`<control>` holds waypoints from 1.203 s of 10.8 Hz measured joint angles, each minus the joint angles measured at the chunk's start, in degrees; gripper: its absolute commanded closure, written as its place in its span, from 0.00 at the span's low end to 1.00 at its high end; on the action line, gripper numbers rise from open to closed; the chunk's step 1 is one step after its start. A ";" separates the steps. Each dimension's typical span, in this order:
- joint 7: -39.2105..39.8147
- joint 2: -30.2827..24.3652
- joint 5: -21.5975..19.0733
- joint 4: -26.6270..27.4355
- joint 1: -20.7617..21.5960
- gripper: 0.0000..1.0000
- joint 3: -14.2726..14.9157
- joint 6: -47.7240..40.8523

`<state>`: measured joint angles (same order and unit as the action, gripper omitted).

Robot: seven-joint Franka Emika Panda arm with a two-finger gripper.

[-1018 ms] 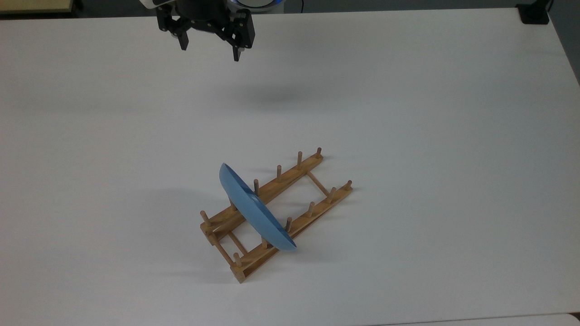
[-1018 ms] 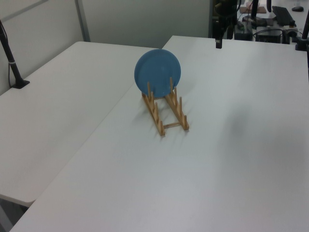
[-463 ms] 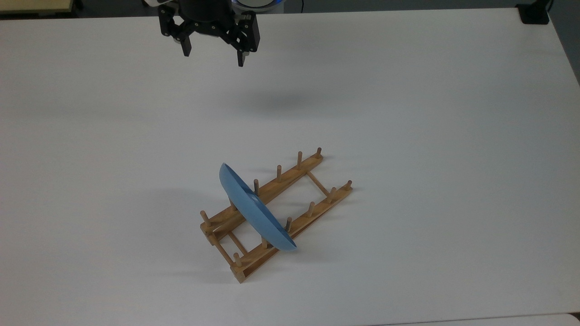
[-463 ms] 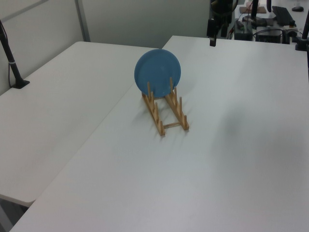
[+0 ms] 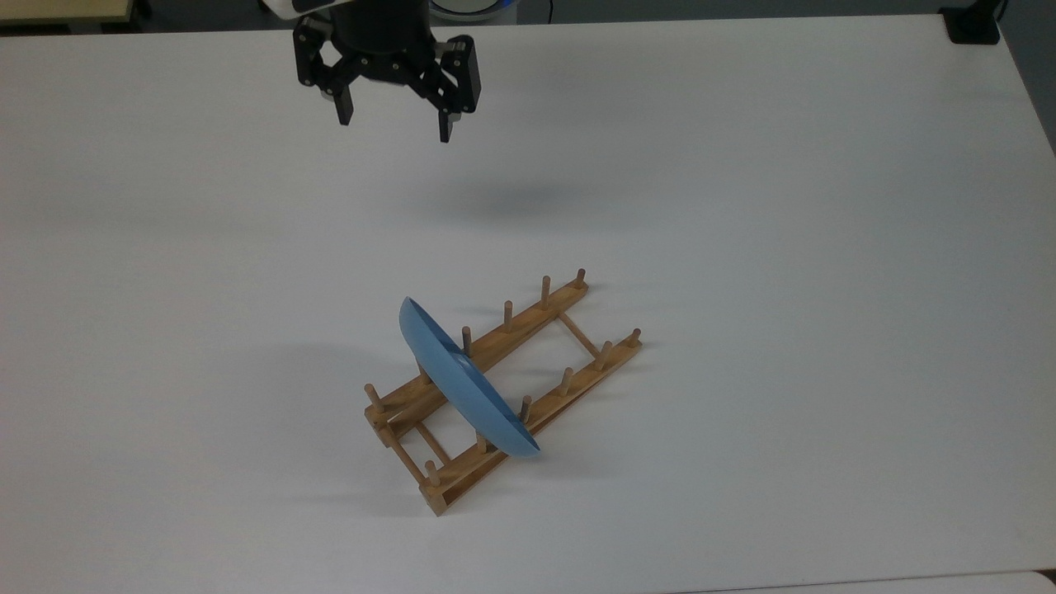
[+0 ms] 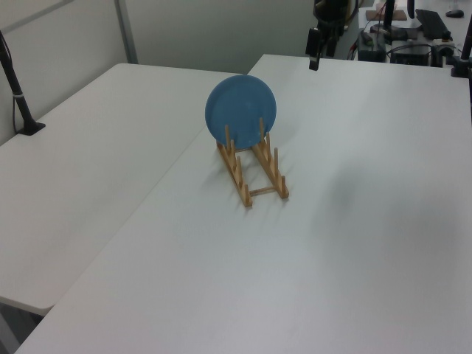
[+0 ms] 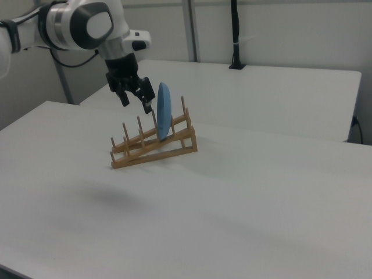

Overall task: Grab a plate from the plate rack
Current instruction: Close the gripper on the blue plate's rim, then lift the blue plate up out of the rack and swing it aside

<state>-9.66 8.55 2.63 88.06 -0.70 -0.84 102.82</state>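
Note:
A round light-blue plate [image 5: 466, 388] [image 6: 240, 110] [image 7: 163, 118] stands on edge between the pegs of a light-brown wooden plate rack [image 5: 553, 384] [image 6: 259, 173] [image 7: 152, 146], near one end of it. My black gripper [image 5: 394, 129] [image 7: 136, 104] hangs open above the white table, well away from the rack toward the top view's upper edge. Nothing is between its fingers. In the left view the gripper [image 6: 315, 59] shows small at the table's far side.
The white table [image 5: 742, 206] spreads wide around the rack on all sides. A second white table [image 6: 96, 147] adjoins it in the left view. Black posts [image 6: 15, 88] [image 7: 235, 35] are clamped to the tables' edges. A dark clamp [image 5: 973, 25] sits at the top view's upper right corner.
The gripper has moved a little down the top view toward the rack, staying open. Plate and rack have not moved.

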 measured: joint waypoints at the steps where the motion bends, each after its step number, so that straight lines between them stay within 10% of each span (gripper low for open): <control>1: 0.00 1.01 0.01 0.02 -0.12 0.00 0.15 1.98; 5: 0.04 3.78 1.06 -0.11 0.08 0.07 0.09 11.30; 13: -2.37 9.48 18.25 -1.95 5.83 0.22 -0.24 29.77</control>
<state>-12.03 18.03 20.88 86.11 5.13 -1.08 132.60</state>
